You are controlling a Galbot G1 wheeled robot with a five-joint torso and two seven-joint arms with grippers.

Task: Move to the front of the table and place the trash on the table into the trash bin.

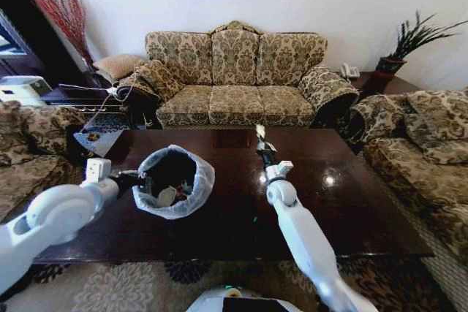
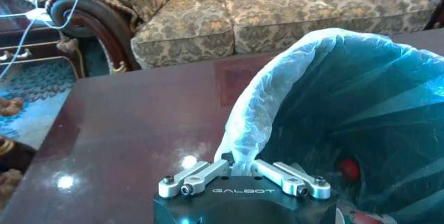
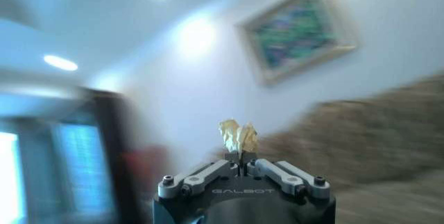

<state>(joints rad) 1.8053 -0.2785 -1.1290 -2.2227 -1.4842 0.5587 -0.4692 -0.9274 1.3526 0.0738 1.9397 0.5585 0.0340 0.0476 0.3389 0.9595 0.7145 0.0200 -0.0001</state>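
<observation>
Over the table [image 1: 351,202], both grippers are clamped on something.

The left gripper [image 2: 239,168] pinches the bag-lined rim of the trash bin [image 1: 174,180], which is held up over the tabletop with trash [image 1: 167,196] already inside. The right gripper [image 3: 239,156], raised and pointing upward just right of the bin, is closed on a small crumpled scrap [image 3: 238,135].

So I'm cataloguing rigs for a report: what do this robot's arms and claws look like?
Both arms are smooth, glossy white shells with rounded joints. The left claw and right claw look alike: a black cylindrical body marked GALBOT in pale letters, with silvery metal linkage bars fixed by dark screws. No loose cables are visible.
</observation>
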